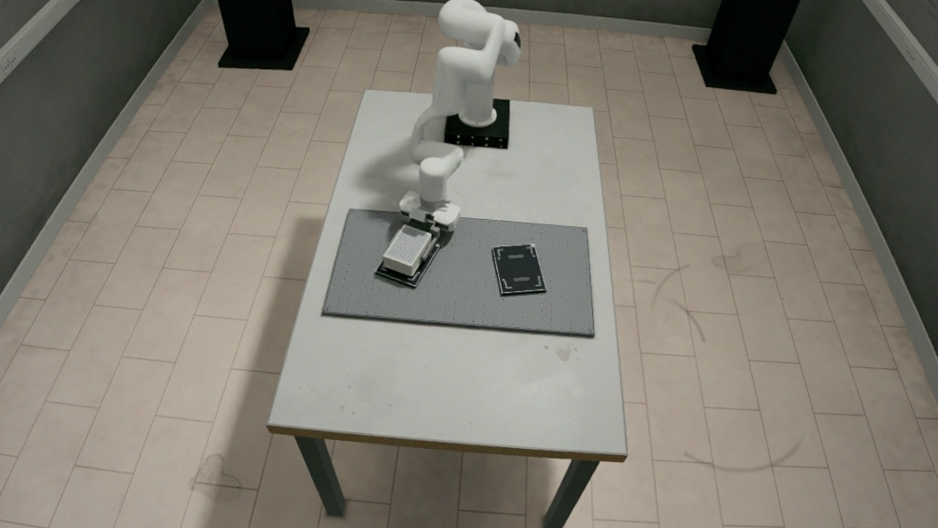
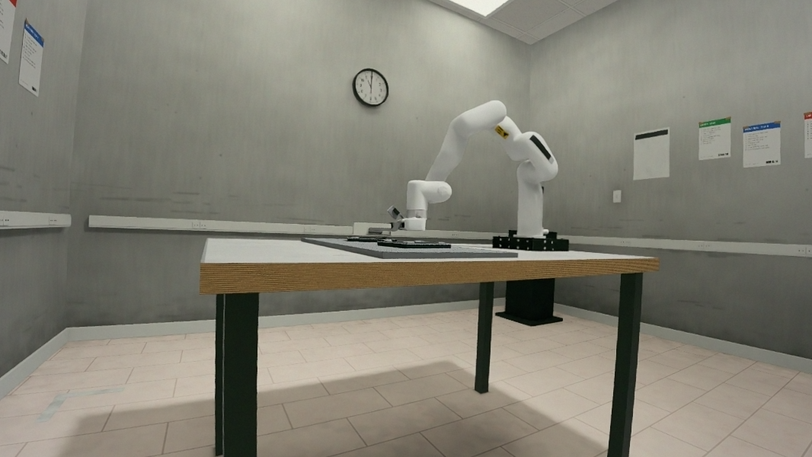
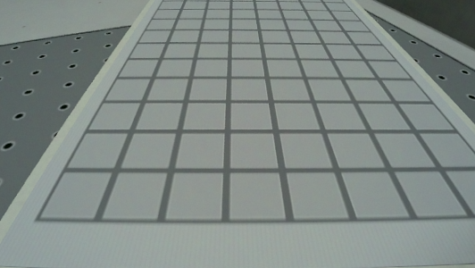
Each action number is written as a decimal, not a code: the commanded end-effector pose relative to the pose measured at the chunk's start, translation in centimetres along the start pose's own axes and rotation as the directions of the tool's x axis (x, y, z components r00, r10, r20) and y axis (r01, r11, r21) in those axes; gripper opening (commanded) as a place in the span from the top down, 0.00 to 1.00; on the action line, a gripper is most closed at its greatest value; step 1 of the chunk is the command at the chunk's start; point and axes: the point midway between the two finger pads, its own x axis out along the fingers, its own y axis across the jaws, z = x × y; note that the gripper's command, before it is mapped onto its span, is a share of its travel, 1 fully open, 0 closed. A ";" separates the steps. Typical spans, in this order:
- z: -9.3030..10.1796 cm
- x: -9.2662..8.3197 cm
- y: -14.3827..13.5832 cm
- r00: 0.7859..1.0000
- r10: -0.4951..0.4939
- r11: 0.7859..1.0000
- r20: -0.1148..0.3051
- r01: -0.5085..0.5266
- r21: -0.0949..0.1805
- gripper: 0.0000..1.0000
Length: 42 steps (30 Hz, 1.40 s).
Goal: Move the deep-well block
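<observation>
The white 96-well block (image 1: 406, 249) (image 2: 359, 228) (image 3: 250, 116) is level and slightly above nest N1 (image 1: 420, 273) (image 2: 363, 238), the dark plate at the left in the top view. My gripper (image 1: 412, 246) (image 2: 377, 230) is shut on the block, reaching along its long sides from the arm side. The wrist view is filled by the block's well grid; the fingers do not show there. I cannot make out the block's cut-off corner. Nest N2 (image 1: 518, 269) (image 2: 414, 244) is empty, with light corner locators and a small pale mark at its far right corner in the top view.
Both nests stand on a grey perforated board (image 1: 459, 298) (image 2: 480, 254) on the white table (image 1: 446, 386). N2 is turned differently from N1. The arm's black base (image 1: 477, 136) (image 2: 529, 244) stands at the table's back. No tall obstacle shows between the nests.
</observation>
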 end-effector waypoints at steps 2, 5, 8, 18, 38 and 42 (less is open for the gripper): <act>0.5 0.1 0.0 1.000 0.000 1.000 0.004 0.000 -0.003 1.00; 0.7 0.1 0.0 1.000 0.000 1.000 0.004 0.000 -0.003 1.00; 0.9 0.1 0.0 1.000 0.000 1.000 0.004 0.000 -0.003 1.00; 1.1 0.1 0.0 1.000 0.000 1.000 0.004 0.000 -0.003 1.00; 3.6 0.1 0.0 1.000 0.000 1.000 0.004 0.000 -0.003 1.00; 4.3 0.1 0.0 1.000 0.000 1.000 0.004 0.000 -0.003 1.00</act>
